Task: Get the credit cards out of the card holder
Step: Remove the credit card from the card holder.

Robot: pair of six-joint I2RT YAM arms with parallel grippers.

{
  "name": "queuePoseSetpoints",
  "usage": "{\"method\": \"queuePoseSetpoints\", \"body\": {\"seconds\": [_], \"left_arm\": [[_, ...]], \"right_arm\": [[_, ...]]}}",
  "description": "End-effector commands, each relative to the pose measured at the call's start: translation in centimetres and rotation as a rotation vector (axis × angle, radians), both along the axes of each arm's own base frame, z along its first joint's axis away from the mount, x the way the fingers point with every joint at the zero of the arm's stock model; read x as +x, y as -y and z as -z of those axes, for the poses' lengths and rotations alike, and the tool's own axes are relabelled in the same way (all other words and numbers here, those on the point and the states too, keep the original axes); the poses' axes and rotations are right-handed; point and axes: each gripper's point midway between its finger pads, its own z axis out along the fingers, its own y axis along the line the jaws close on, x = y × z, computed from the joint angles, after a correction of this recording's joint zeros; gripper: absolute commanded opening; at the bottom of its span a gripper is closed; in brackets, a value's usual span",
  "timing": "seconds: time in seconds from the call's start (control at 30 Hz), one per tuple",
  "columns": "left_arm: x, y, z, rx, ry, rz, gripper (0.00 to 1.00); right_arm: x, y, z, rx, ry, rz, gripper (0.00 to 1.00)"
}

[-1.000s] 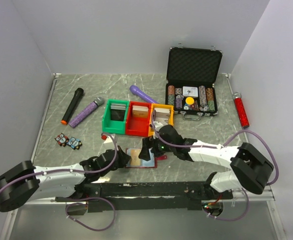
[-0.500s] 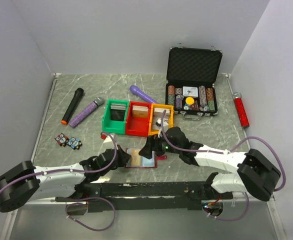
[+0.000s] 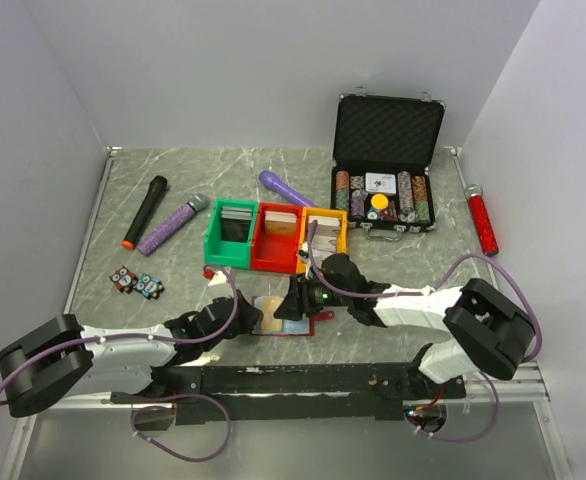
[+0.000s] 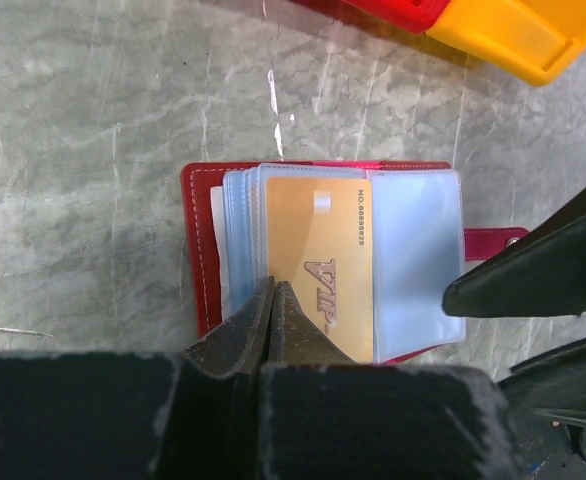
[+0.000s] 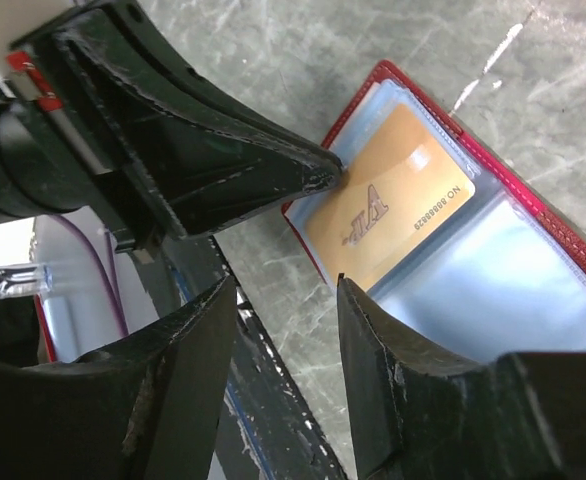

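Observation:
The card holder (image 3: 285,322) lies open on the table near the front edge, dark red with pale blue sleeves (image 4: 413,250). A gold VIP card (image 4: 318,260) sits in its top sleeve. My left gripper (image 4: 273,286) is shut, and its tips rest on the card's left edge. It also shows in the top view (image 3: 251,316). My right gripper (image 5: 288,283) is open and empty, low over the holder's right half. One of its fingers (image 5: 393,380) lies over the sleeve beside the card (image 5: 393,200). The right gripper shows in the top view (image 3: 295,300).
Green (image 3: 231,235), red (image 3: 278,238) and yellow (image 3: 325,232) bins stand just behind the holder. An open black poker chip case (image 3: 385,195) is at the back right. Microphones (image 3: 145,210) (image 3: 173,223) (image 3: 285,187), a red tube (image 3: 484,220) and small items (image 3: 138,283) lie around.
The right arm's forearm and elbow have shifted, while its gripper stays over the holder's right side. The left gripper and the holder have hardly moved.

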Motion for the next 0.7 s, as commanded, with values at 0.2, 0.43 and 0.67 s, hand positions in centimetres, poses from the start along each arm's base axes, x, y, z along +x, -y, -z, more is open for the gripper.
{"method": "queuePoseSetpoints", "body": {"seconds": [0.2,0.43,0.67], "left_arm": [[0.2,0.2,0.6,0.010,-0.009,0.001,0.01],[-0.2,-0.2,1.3,0.010,-0.032,-0.007,0.01],[-0.7,-0.6,2.0,0.013,-0.055,-0.008,0.01]], "right_arm": [[1.6,-0.2,0.3,-0.037,0.007,0.064,0.59],[2.0,0.2,1.6,-0.072,-0.024,0.087,0.56],[2.3,-0.2,2.2,-0.062,-0.053,0.092,0.55]]}}
